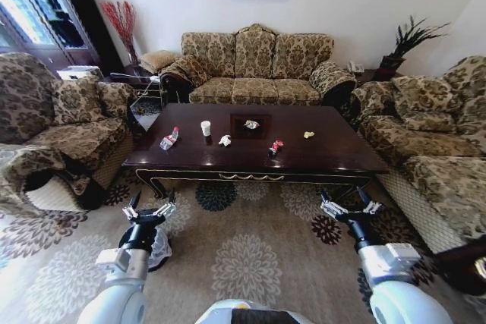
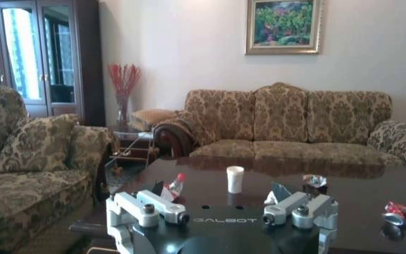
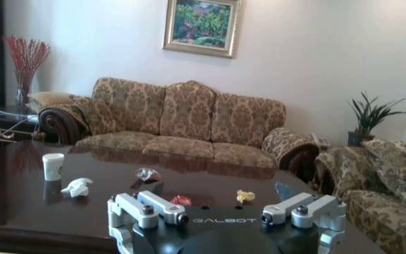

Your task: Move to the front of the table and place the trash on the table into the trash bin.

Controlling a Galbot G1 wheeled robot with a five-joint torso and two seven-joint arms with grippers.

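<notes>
The dark glossy table [image 1: 334, 153] stands ahead on the carpet. On it lies the trash: a clear bottle with a red cap [image 1: 168, 139], a white cup [image 1: 206, 127], crumpled paper [image 1: 225, 140], a silvery wrapper [image 1: 251, 124], a red wrapper [image 1: 276, 146] and a yellow scrap [image 1: 308, 134]. My left gripper [image 1: 149, 207] and right gripper [image 1: 351, 206] both hover open and empty above the carpet, short of the table's front edge. The trash bin [image 1: 161, 251] with its whitish bag sits on the floor, partly hidden behind my left arm. The left wrist view shows the bottle [image 2: 175, 186] and the cup [image 2: 236, 179].
Patterned sofas surround the table: one behind it [image 1: 258, 66], one to the left [image 1: 53, 127], one to the right [image 1: 437, 142]. A side table with a red-twig vase [image 1: 125, 32] stands at the back left, a plant [image 1: 406, 39] at the back right. Open carpet lies before the table.
</notes>
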